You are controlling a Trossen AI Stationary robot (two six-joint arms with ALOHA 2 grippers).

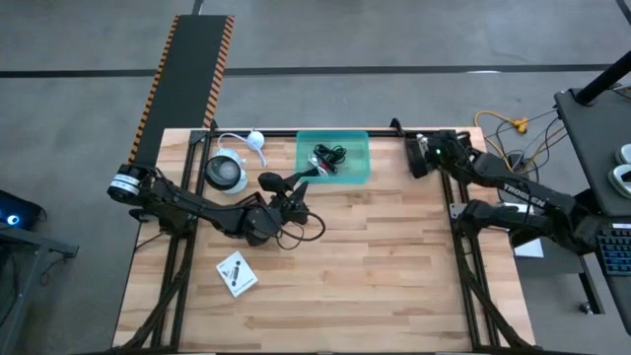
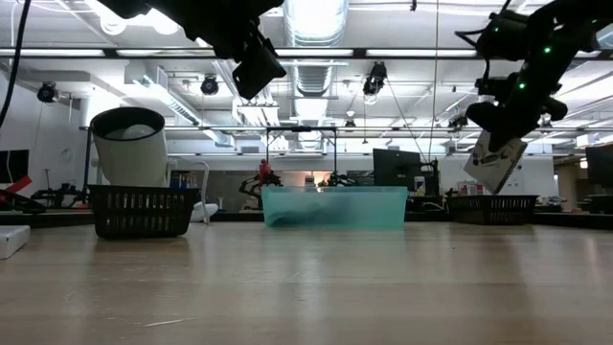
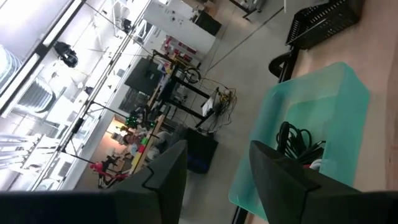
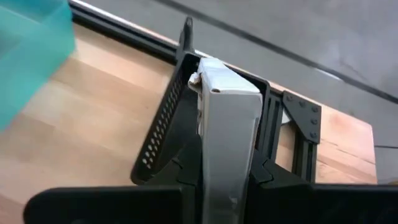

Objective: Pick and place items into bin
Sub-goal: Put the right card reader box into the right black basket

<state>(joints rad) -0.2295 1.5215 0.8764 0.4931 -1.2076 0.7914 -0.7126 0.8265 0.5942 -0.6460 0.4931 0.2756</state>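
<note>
The teal bin (image 1: 355, 168) sits at the table's far edge, with coiled black cables (image 1: 328, 156) inside; it also shows in the low view (image 2: 333, 207) and the left wrist view (image 3: 323, 99). My left gripper (image 1: 296, 181) hovers just near-left of the bin, open and empty, its fingers (image 3: 168, 171) pointing toward the bin. My right gripper (image 1: 421, 156) hangs above the table right of the bin, shut on a white packet (image 4: 227, 124). Another white printed packet (image 1: 237, 273) lies flat on the near-left table. The left arm's own black cable (image 1: 301, 233) loops beside its gripper. My right gripper pinches the white packet (image 4: 224, 143) between its two fingers, which lie on its flat faces. The packet is lifted clear of the table and hangs tilted below the gripper (image 2: 496, 163).
A black square box (image 1: 225, 174) with a white round device and its cord stands left of the bin. A black perforated tray (image 4: 163, 127) lies under the right gripper at the far right edge. Bare wood fills the table's middle and near side.
</note>
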